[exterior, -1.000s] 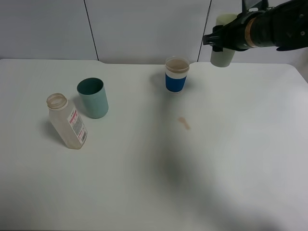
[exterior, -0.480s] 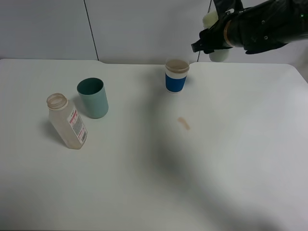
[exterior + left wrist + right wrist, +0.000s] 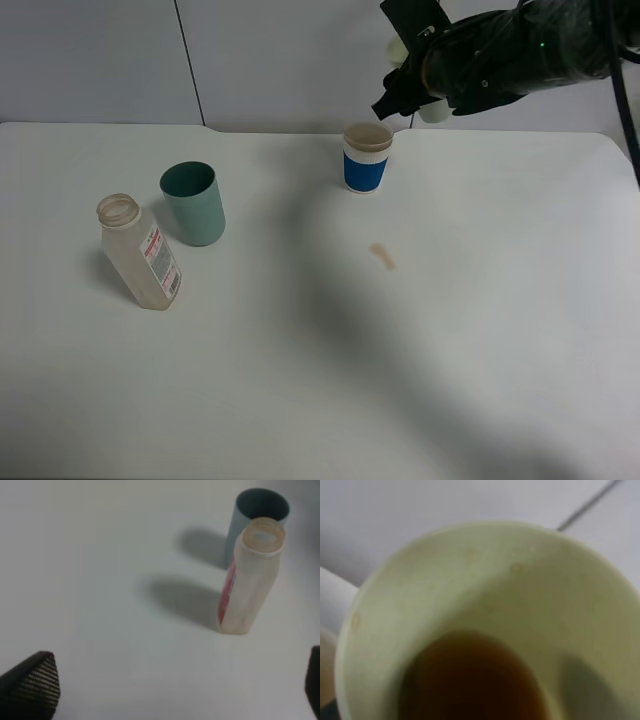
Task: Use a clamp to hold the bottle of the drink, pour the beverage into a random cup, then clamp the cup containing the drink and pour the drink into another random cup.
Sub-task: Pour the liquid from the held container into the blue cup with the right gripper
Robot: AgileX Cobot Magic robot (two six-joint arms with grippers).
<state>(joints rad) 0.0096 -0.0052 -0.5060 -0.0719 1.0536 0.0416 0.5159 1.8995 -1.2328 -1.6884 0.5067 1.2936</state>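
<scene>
Swinging in from the right over the last second, the right clamp [image 3: 412,85] now holds the tall pale yellow-green plastic tumbler [image 3: 485,575] high and just right of the short blue cup with a white ribbed rim [image 3: 366,160], tipped more than before.

Far left, the left gripper [image 3: 170,692] hangs with its jaws spread wide, holding nothing, over the white table [image 3: 300,380]. Near it the small clear plastic bottle with a red-printed label [image 3: 140,255] stands uncapped and seemingly drained, just beside the teal-green tumbler [image 3: 194,203]. A small brownish smear [image 3: 382,256] lies in front of the blue cup.

On the right, the black forearm reaches in almost level, wrist rolled, jaws clamped on the tumbler, which it largely hides. The brown tea-coloured beverage [image 3: 475,680] pools low inside, short of the lip.

The risk is a missed pour. The lip does not look centred over the blue cup's narrow mouth, and from this height a thin stream could splash out or run down the tumbler's wall onto the table. A hasty roll would also dump too much at once.
</scene>
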